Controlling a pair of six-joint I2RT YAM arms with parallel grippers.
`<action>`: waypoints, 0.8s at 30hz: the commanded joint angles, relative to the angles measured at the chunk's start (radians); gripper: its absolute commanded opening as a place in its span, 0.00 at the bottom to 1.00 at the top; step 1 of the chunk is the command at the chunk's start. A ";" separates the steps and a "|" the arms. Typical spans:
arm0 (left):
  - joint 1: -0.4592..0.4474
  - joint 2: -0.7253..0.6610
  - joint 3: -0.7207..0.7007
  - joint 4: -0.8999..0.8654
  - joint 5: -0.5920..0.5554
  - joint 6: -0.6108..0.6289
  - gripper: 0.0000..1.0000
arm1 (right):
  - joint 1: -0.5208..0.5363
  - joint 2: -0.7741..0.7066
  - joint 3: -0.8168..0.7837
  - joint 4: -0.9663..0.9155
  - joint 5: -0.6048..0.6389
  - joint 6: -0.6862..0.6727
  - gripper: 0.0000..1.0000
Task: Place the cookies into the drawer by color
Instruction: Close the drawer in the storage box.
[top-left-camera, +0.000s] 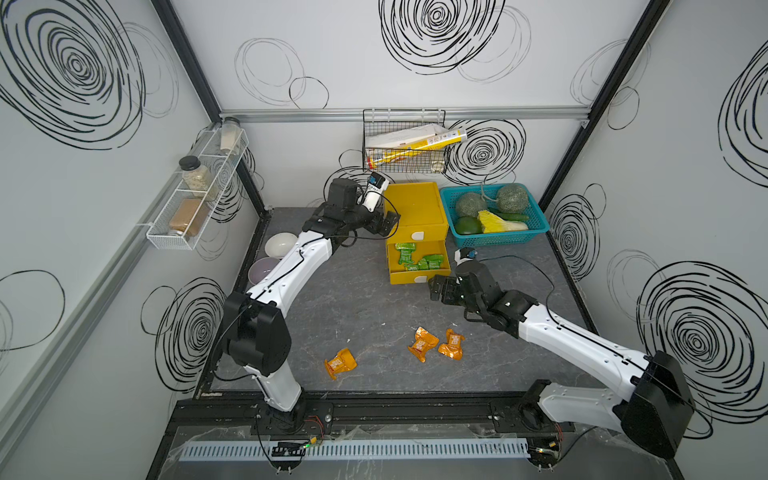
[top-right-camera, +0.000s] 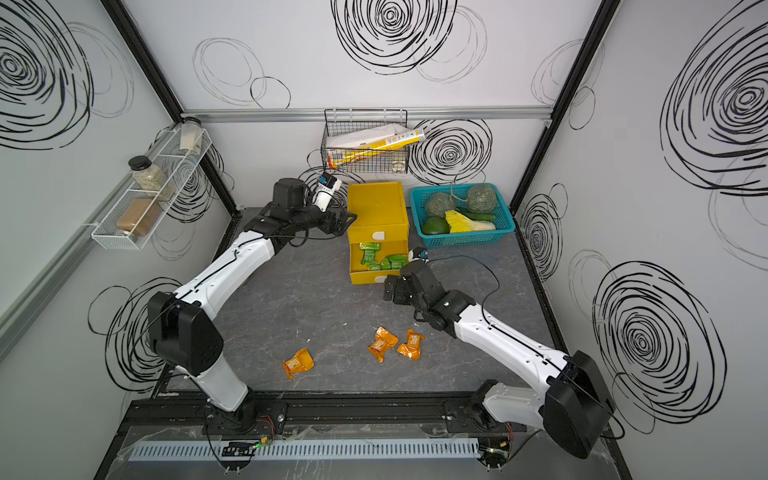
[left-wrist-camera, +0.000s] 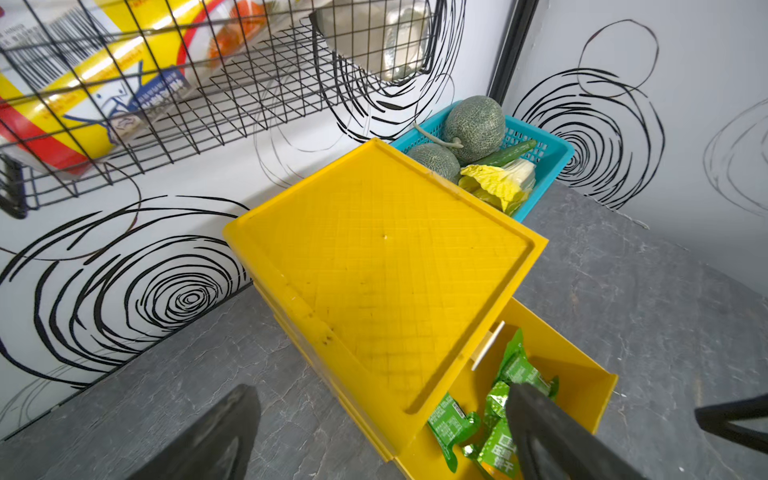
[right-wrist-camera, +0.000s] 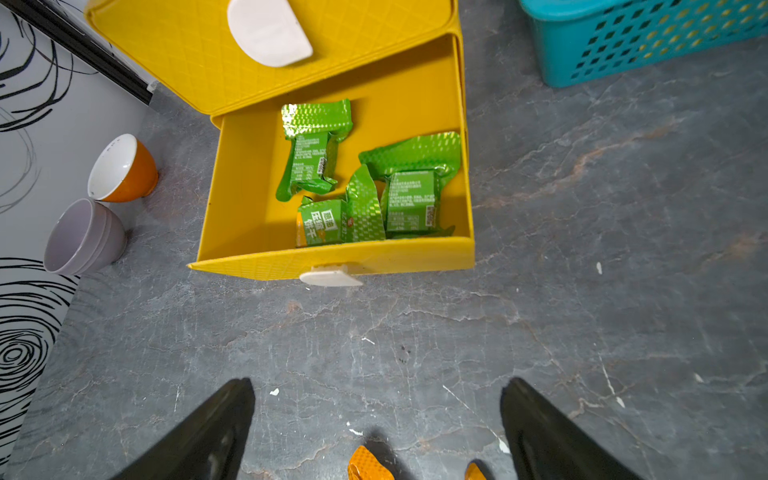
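Supporting the drawer (top-left-camera: 415, 208), grey marbled tabletop (top-left-camera: 353, 299); swirl-scribbled walls (top-left-camera: 332, 62).

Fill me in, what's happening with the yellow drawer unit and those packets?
Mid-sort. One drawer of the yellow cabinet is pulled out with three green packets inside. Three orange packets lie loose on the table. No black ones in view. The right fingers hover open and empty before that drawer; the left fingers are open and empty beside the cabinet.
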 joint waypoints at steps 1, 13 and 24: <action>-0.007 0.047 0.063 -0.001 -0.062 -0.023 0.99 | 0.001 -0.026 -0.051 0.041 -0.026 0.038 0.96; -0.006 0.264 0.264 -0.052 -0.105 -0.044 0.99 | 0.008 0.029 -0.107 0.104 -0.086 0.084 0.93; -0.003 0.326 0.233 -0.064 -0.124 -0.045 0.98 | 0.009 0.141 -0.092 0.178 -0.098 0.093 0.86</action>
